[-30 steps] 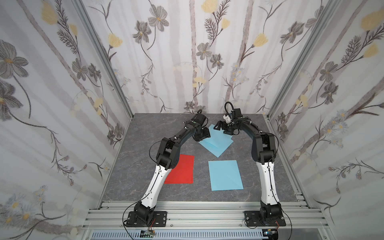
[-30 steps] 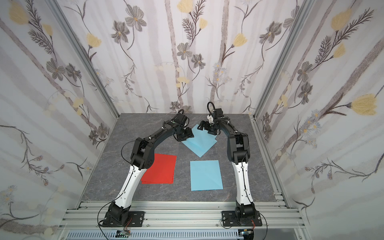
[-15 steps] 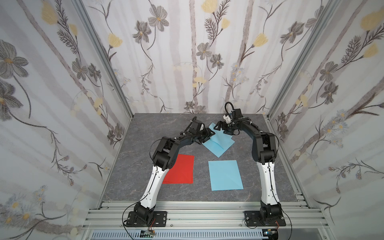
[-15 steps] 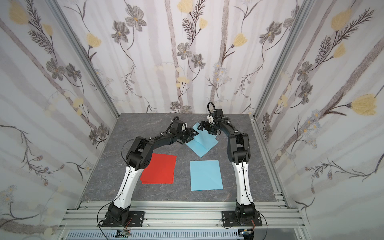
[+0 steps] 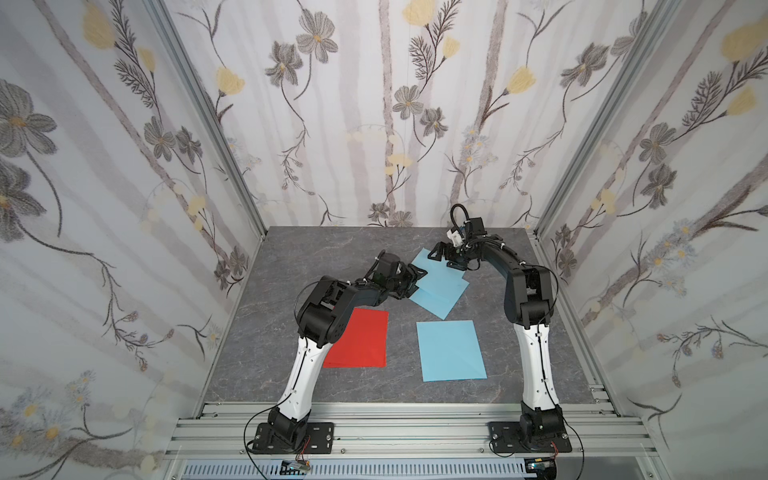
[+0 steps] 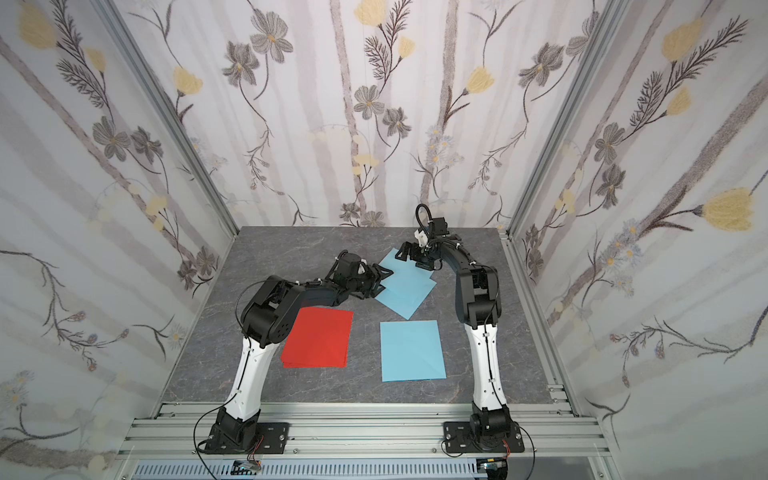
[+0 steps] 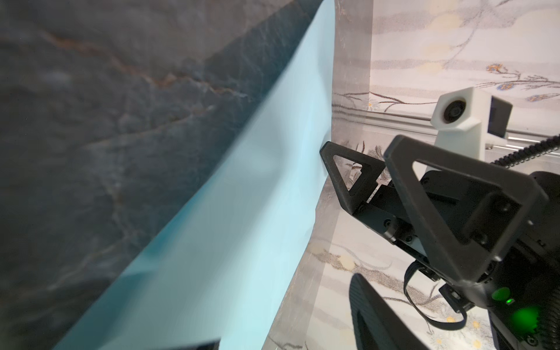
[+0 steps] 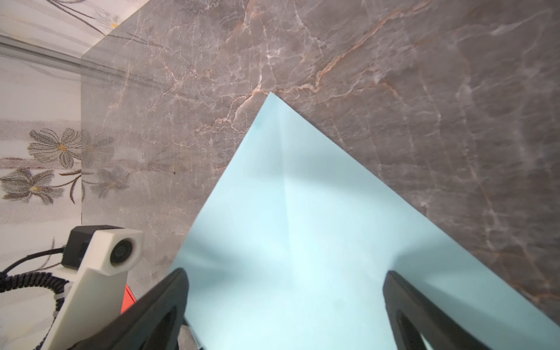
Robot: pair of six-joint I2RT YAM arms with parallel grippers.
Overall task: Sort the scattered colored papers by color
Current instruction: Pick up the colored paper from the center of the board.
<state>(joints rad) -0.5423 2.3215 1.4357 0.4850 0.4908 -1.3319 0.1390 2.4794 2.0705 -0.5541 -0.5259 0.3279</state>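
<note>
Two overlapping light blue papers (image 5: 440, 291) (image 6: 405, 293) lie tilted at the middle back of the table. My left gripper (image 5: 415, 284) (image 6: 382, 282) is open, turned on its side at their left edge. In the left wrist view that raised blue edge (image 7: 242, 227) runs between the left gripper's (image 7: 281, 327) wide-apart jaws. My right gripper (image 5: 445, 257) (image 6: 411, 255) (image 8: 285, 303) is open over the far corner of the blue sheet (image 8: 303, 242), one fingertip (image 7: 327, 151) touching it. Nearer the front lie a red paper stack (image 5: 359, 338) (image 6: 320, 338) and a flat blue paper (image 5: 451, 351) (image 6: 411, 351).
The grey marble table (image 5: 316, 257) is closed in by floral walls on three sides, with aluminium posts (image 5: 232, 166) at the back corners. Both arm bases are bolted to an aluminium rail (image 5: 407, 428) along the front edge.
My left gripper has barely shifted, mainly turning onto its side against the left edge of the tilted blue papers. The right arm has held still.
</note>
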